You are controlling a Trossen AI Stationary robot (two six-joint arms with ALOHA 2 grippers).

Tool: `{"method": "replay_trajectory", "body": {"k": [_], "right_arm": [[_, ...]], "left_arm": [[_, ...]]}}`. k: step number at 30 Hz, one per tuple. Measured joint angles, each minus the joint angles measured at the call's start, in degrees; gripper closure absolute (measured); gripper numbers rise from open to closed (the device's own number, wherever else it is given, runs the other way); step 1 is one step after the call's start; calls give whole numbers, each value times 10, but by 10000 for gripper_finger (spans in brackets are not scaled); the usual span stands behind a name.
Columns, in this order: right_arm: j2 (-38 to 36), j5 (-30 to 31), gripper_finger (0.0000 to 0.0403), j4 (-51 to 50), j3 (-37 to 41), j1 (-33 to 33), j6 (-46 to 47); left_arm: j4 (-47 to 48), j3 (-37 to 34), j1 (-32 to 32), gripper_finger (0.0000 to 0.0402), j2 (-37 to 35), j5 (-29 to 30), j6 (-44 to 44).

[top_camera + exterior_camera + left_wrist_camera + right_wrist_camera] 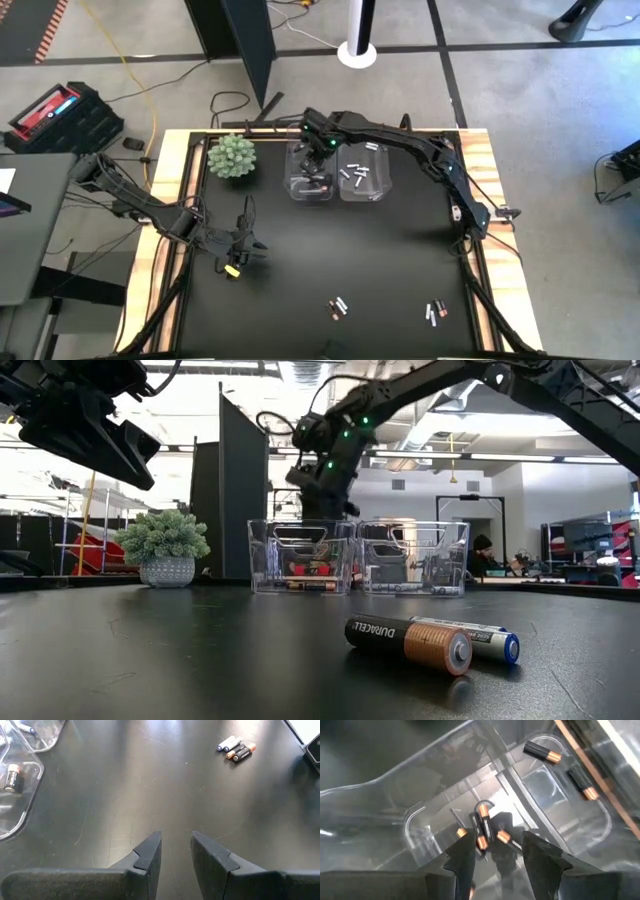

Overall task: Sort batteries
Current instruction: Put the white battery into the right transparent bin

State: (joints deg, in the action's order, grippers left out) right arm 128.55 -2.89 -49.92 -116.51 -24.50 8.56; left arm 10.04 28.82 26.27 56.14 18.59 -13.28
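Observation:
Two clear bins stand side by side at the table's far middle. The left bin (pixel 310 178) holds dark, copper-ended batteries (pixel 482 827); the right bin (pixel 362 178) holds white batteries (pixel 354 175). My right gripper (pixel 497 852) hangs open over the left bin (pixel 420 795), its fingers pointing down at the cells lying on the bin's floor. Two groups of batteries lie on the table near its near edge (pixel 339 307) (pixel 434 313); each mixes dark cells (pixel 410 643) with white ones (pixel 485 642). My left gripper (pixel 176 850) hovers open over bare table at the near left (pixel 240 262).
A small potted plant (pixel 232 157) stands left of the bins. Wooden rails edge the black table (pixel 480 150). Bare tabletop stretches between the bins and the loose batteries (pixel 235 749). The left wrist view catches a corner of a bin (pixel 20 790) with a dark cell inside.

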Motion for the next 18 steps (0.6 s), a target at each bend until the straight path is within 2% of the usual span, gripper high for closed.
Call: {"method": "replay_trajectory", "body": {"k": [3,7,10,14,18], "right_arm": [[-7,1,228,-56,-34,7,6],[-42,2,228,-89,-38,27,25],[-78,35,228,-99,-34,48,39],[-152,107,228,-94,21,88,70],[-241,125,228,-66,131,146,137]], "left_arm": [[0,0,0,303,0,0,0],[1,0,0,303,0,0,0],[1,0,0,303,0,0,1],[1,0,0,303,0,0,4],[0,0,0,303,0,0,4]]}}
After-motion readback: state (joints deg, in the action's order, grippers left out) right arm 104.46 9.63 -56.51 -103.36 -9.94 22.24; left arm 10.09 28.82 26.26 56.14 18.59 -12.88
